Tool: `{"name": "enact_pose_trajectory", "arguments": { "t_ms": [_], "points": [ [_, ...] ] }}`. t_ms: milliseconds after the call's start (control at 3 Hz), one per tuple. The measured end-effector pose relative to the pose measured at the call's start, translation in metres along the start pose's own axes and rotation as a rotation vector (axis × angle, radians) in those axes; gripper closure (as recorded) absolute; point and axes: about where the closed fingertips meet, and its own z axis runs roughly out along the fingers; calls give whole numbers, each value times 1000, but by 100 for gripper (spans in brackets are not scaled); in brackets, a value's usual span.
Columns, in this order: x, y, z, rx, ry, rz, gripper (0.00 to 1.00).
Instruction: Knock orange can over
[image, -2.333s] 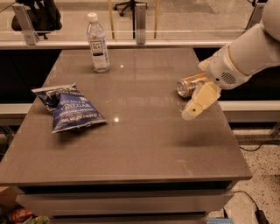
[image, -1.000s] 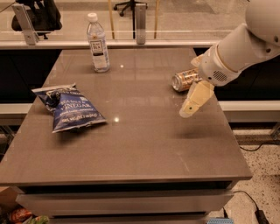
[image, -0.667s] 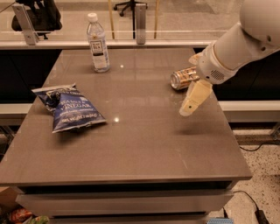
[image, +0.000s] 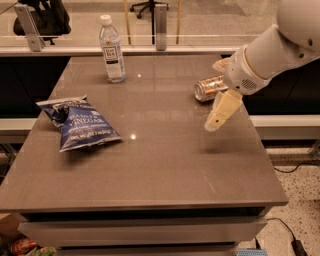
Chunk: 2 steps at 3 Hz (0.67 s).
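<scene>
1. Orange can (image: 207, 89): lies on its side on the table (image: 150, 170), far-right part, silver end facing the table's left. It is already toppled, so the task looks done.
2. Gripper (image: 221, 87): over the table's right edge, at the can's hidden end. Its fingers are spread apart and hold nothing, which suits a push rather than a grasp.
3. Water bottle (image: 112, 49): upright at the table's far left, not involved.
4. Chip bag (image: 80, 122): flat on the table's left side, not involved.

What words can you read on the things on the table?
"VINEGAR" on the blue chip bag; its smaller print is blurred.
The water bottle label: too small to read.
The orange can, lying on its side by the hand: script too blurred to read.
</scene>
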Motion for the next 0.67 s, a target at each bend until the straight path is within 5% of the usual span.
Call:
{"name": "enact_pose_trajectory", "arguments": {
  "t_ms": [667],
  "points": [
    [-2,7,-1,-25,-13,22,0]
  ]
}}
